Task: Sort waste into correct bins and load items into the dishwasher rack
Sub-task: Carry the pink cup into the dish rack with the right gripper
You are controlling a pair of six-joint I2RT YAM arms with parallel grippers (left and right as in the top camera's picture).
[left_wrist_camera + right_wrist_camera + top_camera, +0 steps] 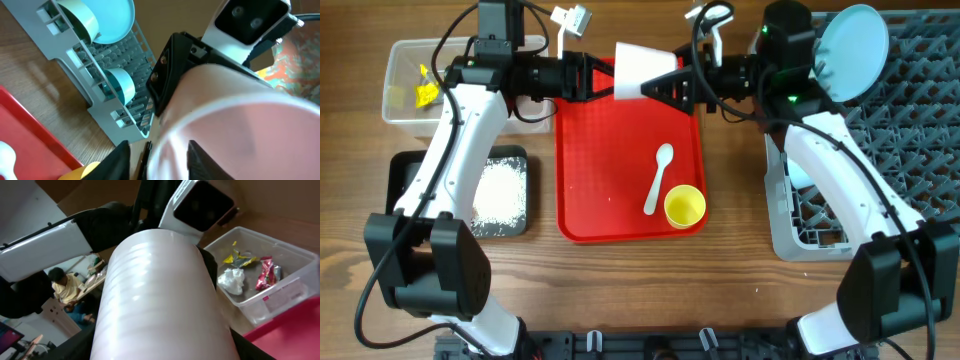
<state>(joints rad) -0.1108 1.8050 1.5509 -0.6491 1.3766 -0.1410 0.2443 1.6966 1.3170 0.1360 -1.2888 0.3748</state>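
Your left gripper (604, 80) has its jaws apart around the rim of the pink cup (642, 68) above the red tray (605, 175), and you cannot tell whether your right gripper (662, 88) has clamped it, so it may drop.

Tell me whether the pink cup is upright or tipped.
Tipped: the pink cup lies sideways above the red tray, mouth toward the left hand.

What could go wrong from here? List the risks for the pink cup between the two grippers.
1. The pink cup hangs between the left gripper and right gripper above the red tray's far edge; neither grip looks certain, so it could drop toward the spoon and yellow cup.
2. The plate stands on edge in the rack beside the right arm; swinging the cup over might knock it.
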